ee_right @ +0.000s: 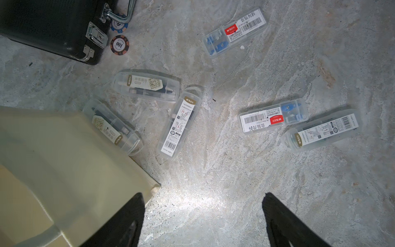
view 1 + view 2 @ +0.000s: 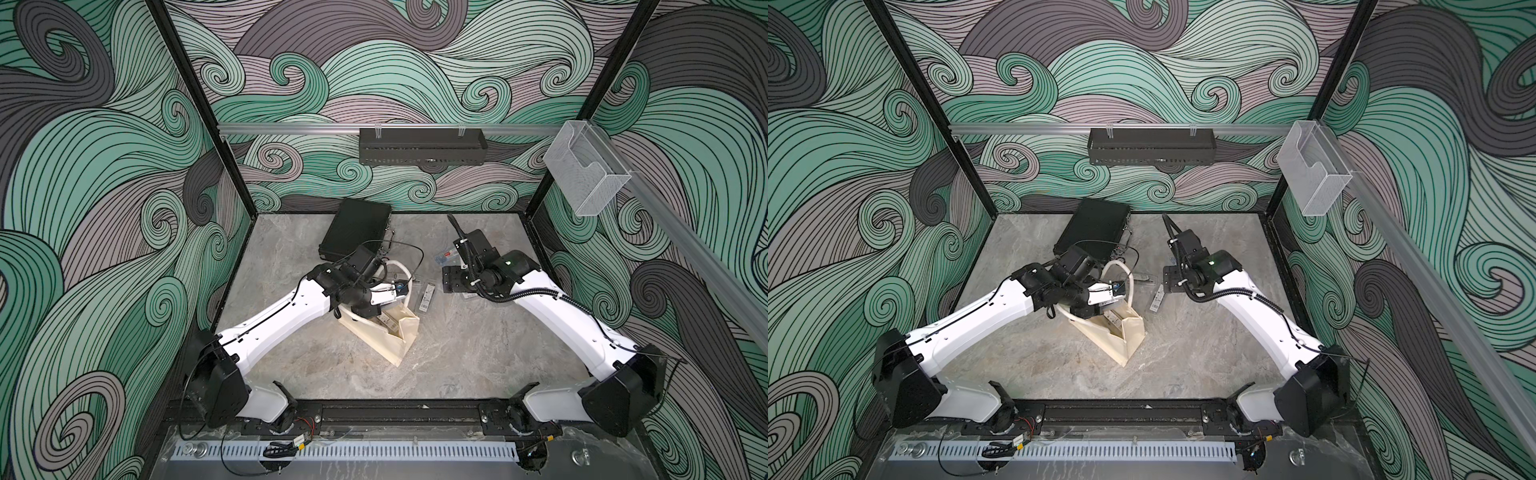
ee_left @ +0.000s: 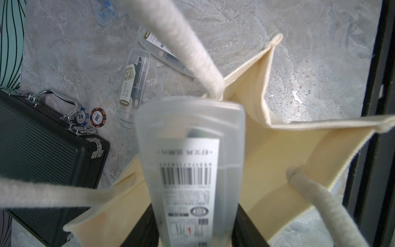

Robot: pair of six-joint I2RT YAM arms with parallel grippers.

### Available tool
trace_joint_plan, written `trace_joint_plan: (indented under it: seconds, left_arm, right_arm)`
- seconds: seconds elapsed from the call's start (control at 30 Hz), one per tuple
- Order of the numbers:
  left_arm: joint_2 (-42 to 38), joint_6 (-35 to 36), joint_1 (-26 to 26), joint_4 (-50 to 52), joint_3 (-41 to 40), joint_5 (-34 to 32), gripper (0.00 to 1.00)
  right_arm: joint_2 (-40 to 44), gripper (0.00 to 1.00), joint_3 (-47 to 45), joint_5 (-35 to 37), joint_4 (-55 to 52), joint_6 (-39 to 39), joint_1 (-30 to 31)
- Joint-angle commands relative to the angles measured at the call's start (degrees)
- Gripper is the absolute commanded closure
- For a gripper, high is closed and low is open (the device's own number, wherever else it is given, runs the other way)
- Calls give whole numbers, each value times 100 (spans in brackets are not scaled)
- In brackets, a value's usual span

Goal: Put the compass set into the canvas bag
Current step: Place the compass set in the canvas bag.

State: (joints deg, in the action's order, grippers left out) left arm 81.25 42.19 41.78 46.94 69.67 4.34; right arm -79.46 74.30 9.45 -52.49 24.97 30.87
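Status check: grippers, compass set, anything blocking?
Left gripper opening around compass set case, over canvas bag mouth. Right gripper open, empty, above table. Bag handle loop close beside the case.

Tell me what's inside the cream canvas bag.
A clear plastic compass case, between the left fingers, pokes into the mouth of the cream canvas bag. The bottom underneath is covered.

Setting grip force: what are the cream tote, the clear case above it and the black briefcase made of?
Cream boxy tote: woven fabric, probably canvas, matte; hemmed rim, soft folds.
Frosted clear compass case: semi-glossy plastic; contents show through.
Black ribbed briefcase: hard shell, material unclear; shiny metal latches.
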Motion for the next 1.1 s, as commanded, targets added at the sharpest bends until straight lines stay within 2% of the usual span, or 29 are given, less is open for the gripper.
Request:
trace_joint_plan:
  seconds: [0.0,0.47,0.6,0.87,1.07]
  left_arm:
    - [246,183,80,220,-1,-342,51]
    - [680,175,278,79,225,-1021,38]
    - [639,-26,304,75,331,-1206,35]
    - [-125,-341,305,-567,312,-1610,24]
    - [-603,-765,179,-758,287,-1945,21]
  right_arm:
    - [-77,14,-83,-117,25,137,-42]
    - [-76,14,-324,-251,142,182,-72]
    - [-102,14,-381,-312,171,218,-106]
    - [-344,14,-316,-505,169,339,-117]
    - [-1086,15,49,-526,-50,820,-100]
